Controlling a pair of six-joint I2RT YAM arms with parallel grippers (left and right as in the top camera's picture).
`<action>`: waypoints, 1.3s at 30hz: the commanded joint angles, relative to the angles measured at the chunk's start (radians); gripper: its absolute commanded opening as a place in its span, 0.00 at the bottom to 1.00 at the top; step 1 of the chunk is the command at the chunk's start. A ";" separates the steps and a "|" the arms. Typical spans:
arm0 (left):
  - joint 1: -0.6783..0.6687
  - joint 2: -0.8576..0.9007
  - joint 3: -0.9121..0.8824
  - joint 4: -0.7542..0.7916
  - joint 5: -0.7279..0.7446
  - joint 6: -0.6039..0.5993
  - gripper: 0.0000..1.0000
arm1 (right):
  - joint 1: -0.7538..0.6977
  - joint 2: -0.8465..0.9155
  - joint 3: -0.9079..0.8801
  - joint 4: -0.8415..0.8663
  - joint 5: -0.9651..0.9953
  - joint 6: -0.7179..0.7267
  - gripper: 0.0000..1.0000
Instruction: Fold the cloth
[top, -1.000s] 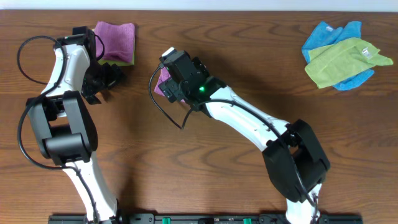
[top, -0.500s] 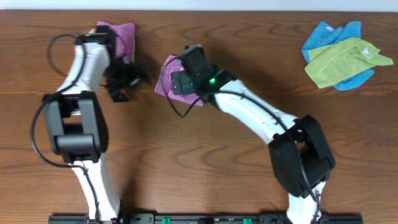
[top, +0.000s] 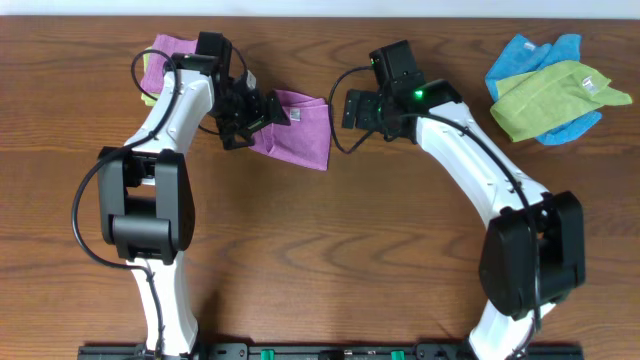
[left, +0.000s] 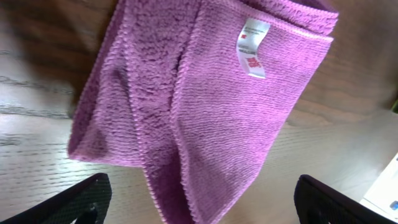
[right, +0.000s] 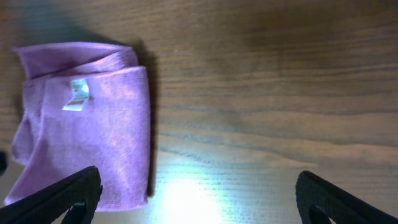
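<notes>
The violet-purple cloth lies folded on the table at centre left, its white tag facing up. It also shows in the left wrist view and in the right wrist view. My left gripper is open at the cloth's left edge, and a corner of the cloth lies between its wide-apart fingers. My right gripper is open and empty just right of the cloth, its fingers over bare wood beside the cloth's edge.
A pinker purple folded cloth lies at the back left on a lime-green one, behind my left arm. A blue cloth and a lime-green cloth lie bunched at the back right.
My right gripper has moved off from above the cloth and drawn back to the right. My left gripper has swung right to the cloth's left edge. The cloth still lies about where it was.
</notes>
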 joint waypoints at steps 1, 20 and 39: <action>-0.012 0.009 -0.008 -0.007 0.013 -0.054 0.95 | 0.019 -0.011 0.014 -0.010 0.007 -0.021 0.99; -0.071 0.029 -0.008 0.212 -0.288 -0.014 0.95 | 0.029 -0.011 0.014 -0.003 0.064 -0.037 0.99; -0.073 0.099 0.000 0.298 -0.233 -0.060 0.95 | 0.028 -0.011 0.014 -0.003 0.064 -0.037 0.99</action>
